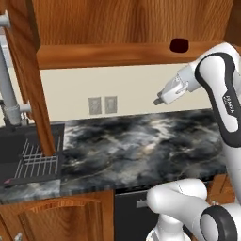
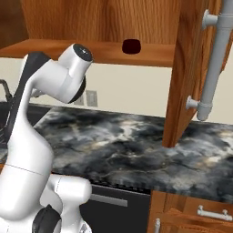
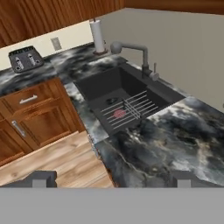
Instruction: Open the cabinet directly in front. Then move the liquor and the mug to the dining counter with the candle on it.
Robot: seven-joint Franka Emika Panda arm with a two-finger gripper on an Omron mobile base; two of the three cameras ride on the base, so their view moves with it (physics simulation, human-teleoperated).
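Pincer [image 3: 112, 181] spread wide, holding nothing (aimed down at the sink); the mug [image 1: 179, 45] sits well above it in the opened cabinet [image 1: 117, 54].

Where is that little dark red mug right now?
The mug stands on the bottom shelf of the open cabinet, near its front edge, above the marbled counter; in the left base view it is upper right.

Dark red mug [image 1: 179, 45] on open cabinet [image 1: 117, 54] shelf

Glossy reddish wood cabinet [image 1: 28, 80], matt grey metal handle [image 2: 214, 59], polished marbled stone counter [image 1: 141, 146]
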